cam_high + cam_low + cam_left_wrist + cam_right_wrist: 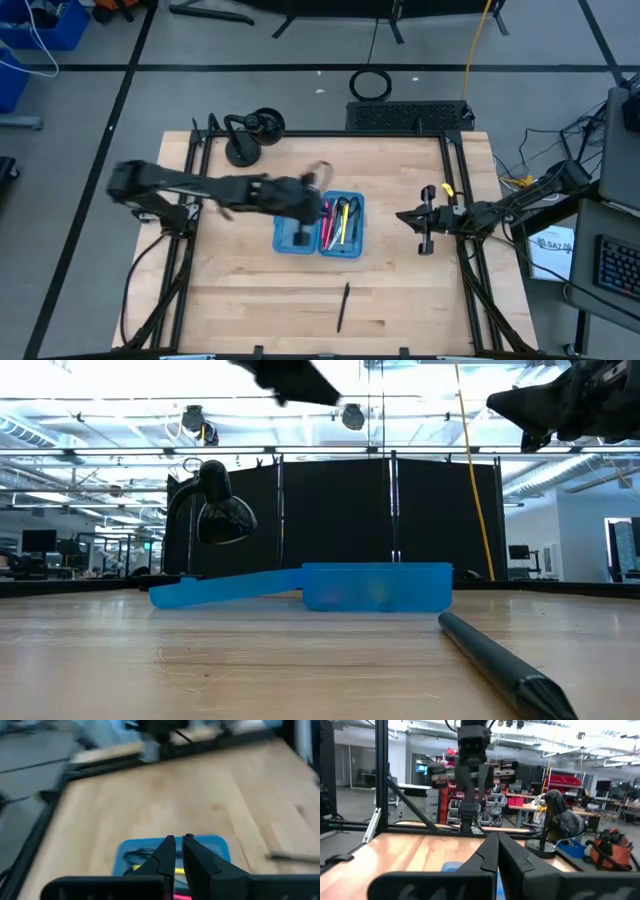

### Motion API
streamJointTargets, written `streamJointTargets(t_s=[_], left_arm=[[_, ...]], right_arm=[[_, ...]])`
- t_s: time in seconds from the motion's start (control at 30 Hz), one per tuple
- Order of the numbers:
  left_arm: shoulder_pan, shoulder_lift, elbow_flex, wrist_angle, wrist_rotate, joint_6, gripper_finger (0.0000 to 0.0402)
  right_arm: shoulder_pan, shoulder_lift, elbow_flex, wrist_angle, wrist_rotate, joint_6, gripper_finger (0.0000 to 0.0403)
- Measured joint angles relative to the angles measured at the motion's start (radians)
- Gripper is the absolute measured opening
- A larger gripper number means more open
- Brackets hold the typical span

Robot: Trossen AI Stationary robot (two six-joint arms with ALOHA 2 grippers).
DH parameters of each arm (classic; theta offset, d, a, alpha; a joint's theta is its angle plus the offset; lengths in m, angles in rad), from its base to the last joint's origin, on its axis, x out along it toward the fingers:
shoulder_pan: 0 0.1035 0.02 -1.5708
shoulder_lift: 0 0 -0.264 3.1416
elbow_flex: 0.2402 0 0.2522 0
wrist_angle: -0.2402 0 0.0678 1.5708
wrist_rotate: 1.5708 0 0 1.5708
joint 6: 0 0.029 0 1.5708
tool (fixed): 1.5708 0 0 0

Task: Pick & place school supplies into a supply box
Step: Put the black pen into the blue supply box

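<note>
Nearest the front edge of the counter (400, 270), a lone dark pen (342, 306) lies by itself, well apart from the rest; in the low view it is the closest thing. Farther back, mid-counter, the blue supply box (345, 247) lies open, both halves flat. Its right half holds pink, yellow and black pens (340, 220); its left half is empty. Left gripper (178, 840) hovers above the box, fingers nearly pressed together, nothing pinched. Right gripper (404, 217) waits at the counter's right side, fingers pressed together, empty. Farthest back, a black desk lamp (245, 133) stands at the rear left.
</note>
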Motion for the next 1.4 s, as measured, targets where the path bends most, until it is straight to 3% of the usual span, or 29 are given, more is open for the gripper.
streamJointTargets(t_s=[0.27,0.43,0.57,0.63,0.83,1.0,1.23,1.4], left_arm=[[-0.032,0.393,0.430,-0.193,0.353,0.276,0.0037],[-0.076,0.598,0.652,-0.347,0.325,0.451,0.0037],[-0.111,0.709,0.749,-0.464,0.315,0.674,0.0037],[-0.138,0.740,0.765,-0.496,0.282,0.789,0.0038],[-0.224,0.783,0.761,-0.502,0.044,1.141,0.0046],[-0.276,0.784,0.725,-0.530,-0.018,1.374,0.0103],[-0.342,0.784,0.724,-0.475,-0.008,1.363,0.0230],[-0.355,0.793,0.724,-0.422,0.083,1.374,0.0296]], right_arm=[[0.001,0.000,-0.001,-0.055,-0.033,0.049,0.0000],[0.001,-0.001,-0.002,-0.060,-0.056,0.068,0.0000],[0.001,-0.001,-0.002,-0.068,-0.055,0.071,0.0000],[0.000,-0.001,-0.002,-0.083,-0.053,0.071,0.0000],[0.000,-0.001,-0.002,-0.094,-0.052,0.054,0.0000],[0.000,0.000,-0.002,-0.098,-0.050,0.048,0.0000],[0.000,0.000,-0.002,-0.101,-0.050,0.066,0.0000],[0.000,-0.001,-0.003,-0.101,-0.050,0.067,0.0000]])
